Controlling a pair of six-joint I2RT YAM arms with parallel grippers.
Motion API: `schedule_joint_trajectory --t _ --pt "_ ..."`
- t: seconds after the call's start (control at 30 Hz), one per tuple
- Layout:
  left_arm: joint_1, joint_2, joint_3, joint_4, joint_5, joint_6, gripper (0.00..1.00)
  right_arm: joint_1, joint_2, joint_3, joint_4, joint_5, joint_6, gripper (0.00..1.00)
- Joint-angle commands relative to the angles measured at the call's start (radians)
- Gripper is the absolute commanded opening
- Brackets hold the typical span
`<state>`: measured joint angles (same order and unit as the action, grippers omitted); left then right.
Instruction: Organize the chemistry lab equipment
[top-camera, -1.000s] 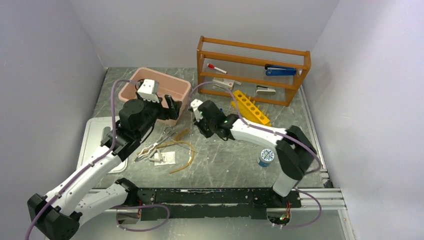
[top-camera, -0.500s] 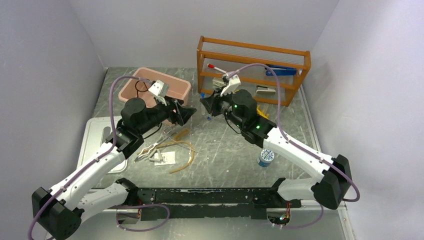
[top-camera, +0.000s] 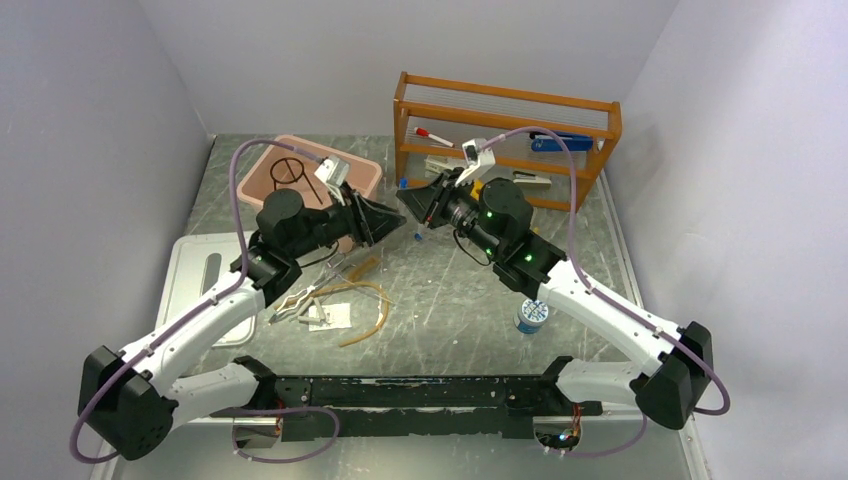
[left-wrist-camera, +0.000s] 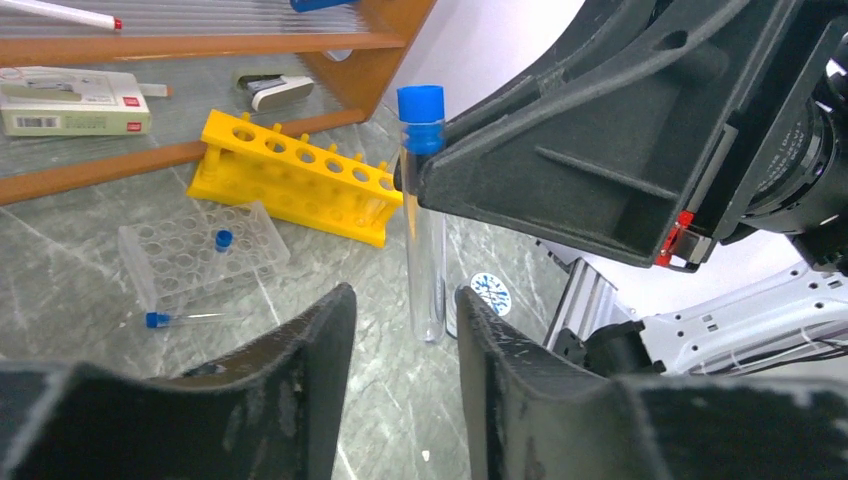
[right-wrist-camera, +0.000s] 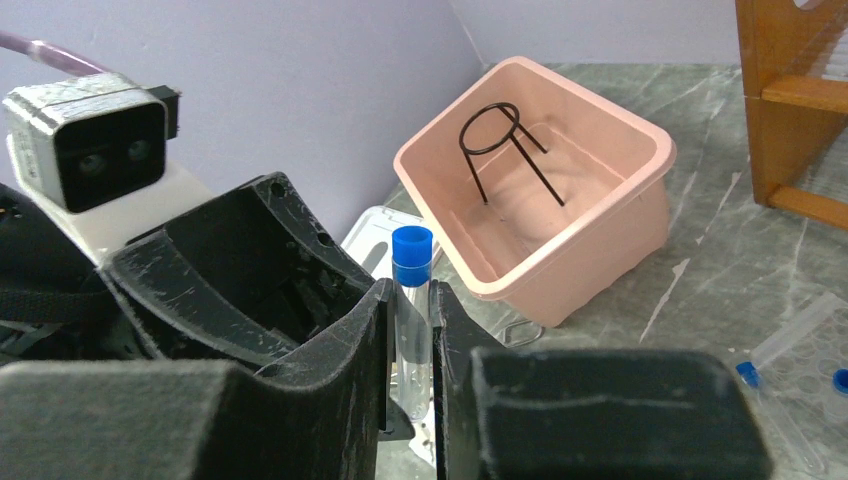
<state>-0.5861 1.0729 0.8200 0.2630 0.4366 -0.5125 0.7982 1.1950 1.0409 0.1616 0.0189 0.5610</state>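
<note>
The right gripper (right-wrist-camera: 410, 300) pinched an upright blue-capped tube (left-wrist-camera: 424, 250) in the air above the table (top-camera: 450, 300). The left gripper (left-wrist-camera: 403, 303) stood partly open, jaws flanking the tube's lower end, apparently not touching.

Clear, glossy, glass-like test tube (left-wrist-camera: 424, 240); blue matt plastic cap (left-wrist-camera: 420, 104). Matt black grainy plastic, scuffed pale at edges: left gripper (left-wrist-camera: 405, 293), right gripper (right-wrist-camera: 410, 290). Smooth pink plastic, low sheen: far-left bin (right-wrist-camera: 600, 230); thin black wire ring stand (right-wrist-camera: 538, 167) inside. Glossy yellow plastic tube rack (left-wrist-camera: 300, 197). Smooth orange-brown wood shelf (top-camera: 500, 95) at far side. Grey marbled table (top-camera: 450, 310), slight sheen.
</note>
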Motion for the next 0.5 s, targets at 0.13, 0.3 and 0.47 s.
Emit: schedule_joint_trajectory --t 0.13,0.3,0.47 --pt "0.003 0.025 0.019 0.085 0.058 -0.011 0.21 -0.018 -0.032 -0.015 0.017 -0.078 0.012 0.22" --pt "0.004 0.024 0.023 0.054 0.115 0.081 0.05 -0.043 -0.014 0.024 -0.046 -0.152 0.028 0.35" --pt "0.003 0.024 0.076 -0.106 0.131 0.227 0.05 -0.081 0.008 0.100 -0.178 -0.205 0.059 0.45"
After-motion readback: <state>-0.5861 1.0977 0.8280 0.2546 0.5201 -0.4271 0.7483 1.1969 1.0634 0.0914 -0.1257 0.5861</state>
